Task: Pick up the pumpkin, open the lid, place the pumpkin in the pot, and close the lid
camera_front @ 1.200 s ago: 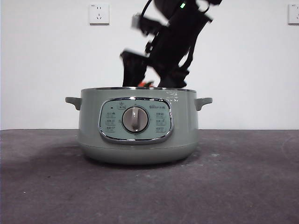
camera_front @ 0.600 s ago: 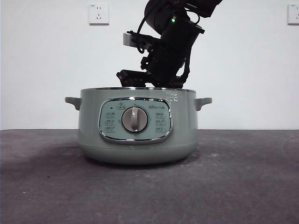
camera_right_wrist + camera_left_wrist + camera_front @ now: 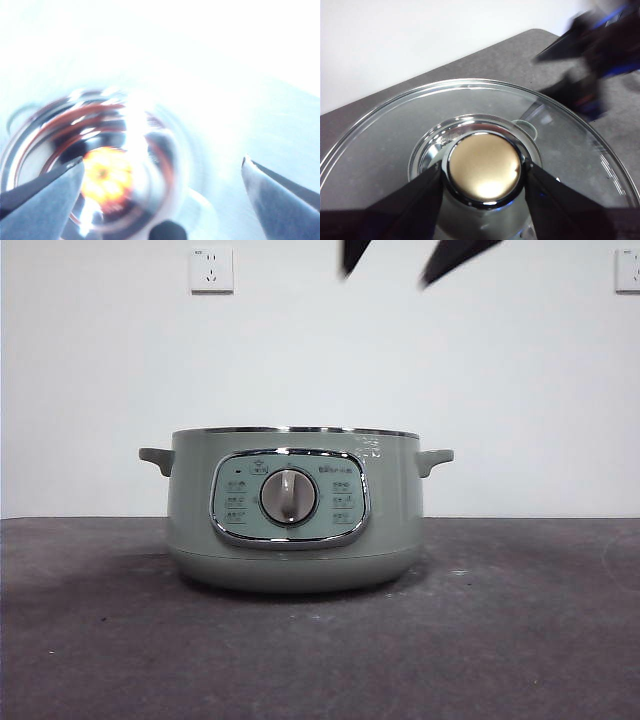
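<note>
The pale green pot [image 3: 295, 510] stands uncovered mid-table in the front view. The right wrist view is blurred and overexposed: the orange pumpkin [image 3: 106, 179] lies inside the pot [image 3: 30, 145], below my right gripper [image 3: 162, 162], which is open, empty and well above it. In the front view only its two black tips [image 3: 395, 255] show at the top edge. My left gripper [image 3: 482, 172] is shut on the chrome-capped knob [image 3: 482, 165] of the glass lid [image 3: 380, 150] and holds it off the pot, out of the front view.
The grey table [image 3: 520, 630] runs wide on both sides of the pot. A white wall with two sockets [image 3: 212, 270] is behind. The other arm [image 3: 590, 60] shows blurred beyond the lid in the left wrist view.
The arm that reached down into the pot has risen out of it to the top edge of the front view. The orange thing at the rim no longer shows there.
</note>
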You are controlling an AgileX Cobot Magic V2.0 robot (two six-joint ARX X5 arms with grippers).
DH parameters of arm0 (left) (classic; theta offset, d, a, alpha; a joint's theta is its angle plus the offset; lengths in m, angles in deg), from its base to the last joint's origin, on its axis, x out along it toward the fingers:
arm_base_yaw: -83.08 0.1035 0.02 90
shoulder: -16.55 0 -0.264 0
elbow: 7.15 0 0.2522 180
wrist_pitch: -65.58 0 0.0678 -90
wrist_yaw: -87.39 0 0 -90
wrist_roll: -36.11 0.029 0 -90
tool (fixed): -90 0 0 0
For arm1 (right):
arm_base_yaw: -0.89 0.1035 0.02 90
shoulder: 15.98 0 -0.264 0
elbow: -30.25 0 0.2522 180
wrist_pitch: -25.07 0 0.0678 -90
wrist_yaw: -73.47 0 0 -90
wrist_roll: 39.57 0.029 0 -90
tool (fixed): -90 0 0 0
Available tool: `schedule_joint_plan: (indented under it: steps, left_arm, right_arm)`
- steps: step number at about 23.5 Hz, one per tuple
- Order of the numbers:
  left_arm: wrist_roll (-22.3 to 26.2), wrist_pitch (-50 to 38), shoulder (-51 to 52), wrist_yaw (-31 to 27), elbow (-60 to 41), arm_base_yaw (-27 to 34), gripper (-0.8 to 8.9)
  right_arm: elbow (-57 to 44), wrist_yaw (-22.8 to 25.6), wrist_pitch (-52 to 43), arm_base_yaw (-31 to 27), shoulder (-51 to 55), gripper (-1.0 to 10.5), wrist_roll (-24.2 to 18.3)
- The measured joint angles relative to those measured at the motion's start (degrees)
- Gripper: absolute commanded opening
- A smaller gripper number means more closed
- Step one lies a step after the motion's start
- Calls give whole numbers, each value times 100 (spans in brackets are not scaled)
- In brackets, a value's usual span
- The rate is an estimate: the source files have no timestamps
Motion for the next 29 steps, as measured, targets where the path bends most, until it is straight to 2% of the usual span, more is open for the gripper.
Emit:
schedule_joint_plan:
  steps: [3,6,9,21,29]
  left_arm:
    - [0,-380,-577,254,-2,-11,-9]
    - [48,-745,-1191,258,-2,-92,-9]
    - [90,-981,-1598,254,0,-144,-9]
    - [111,-1926,-2868,247,-2,-345,-9]
    - [146,-2129,-3244,101,-2,-356,-9]
  right_arm:
    - [0,-2,544,-35,970,567,61]
    - [0,-17,892,-13,1716,567,109]
    - [0,-17,1084,-13,2039,567,160]
    - [0,-17,1506,-13,2533,567,212]
    - [0,-17,1722,-13,2546,567,212]
